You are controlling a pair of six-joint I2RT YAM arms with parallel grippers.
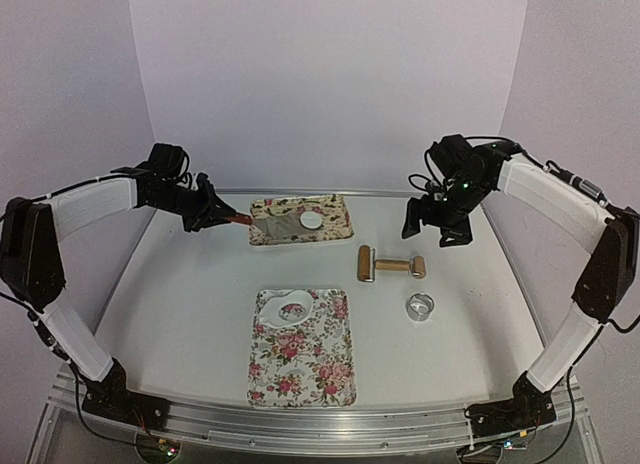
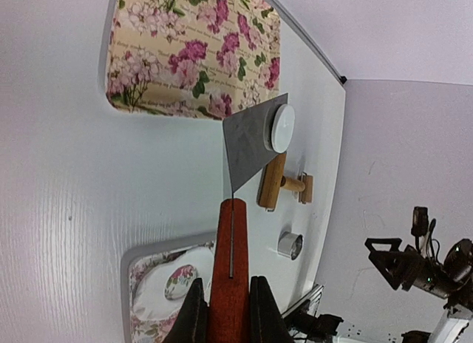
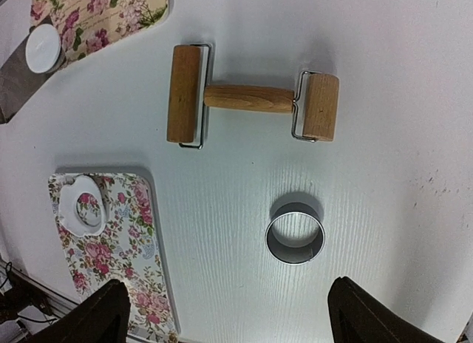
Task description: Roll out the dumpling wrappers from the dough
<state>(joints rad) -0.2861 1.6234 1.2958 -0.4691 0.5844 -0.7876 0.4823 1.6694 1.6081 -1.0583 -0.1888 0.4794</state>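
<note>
While the left gripper (image 2: 225, 302) pinches the scraper (image 2: 250, 140) over the far tray (image 2: 170, 55), the right gripper (image 3: 229, 302) hangs spread wide.

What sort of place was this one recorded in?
Likely a robotics lab bench staged as a dough-making station: a bare white table with blank walls, a wooden rolling pin, a metal ring cutter and flowered trays.

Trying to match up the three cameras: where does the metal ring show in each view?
Top external: metal ring right of centre, toward the near side.
Left wrist: metal ring lower middle.
Right wrist: metal ring below centre, slightly right.
Shared landmark: the wooden rolling pin, just beside the ring in every view.
</note>
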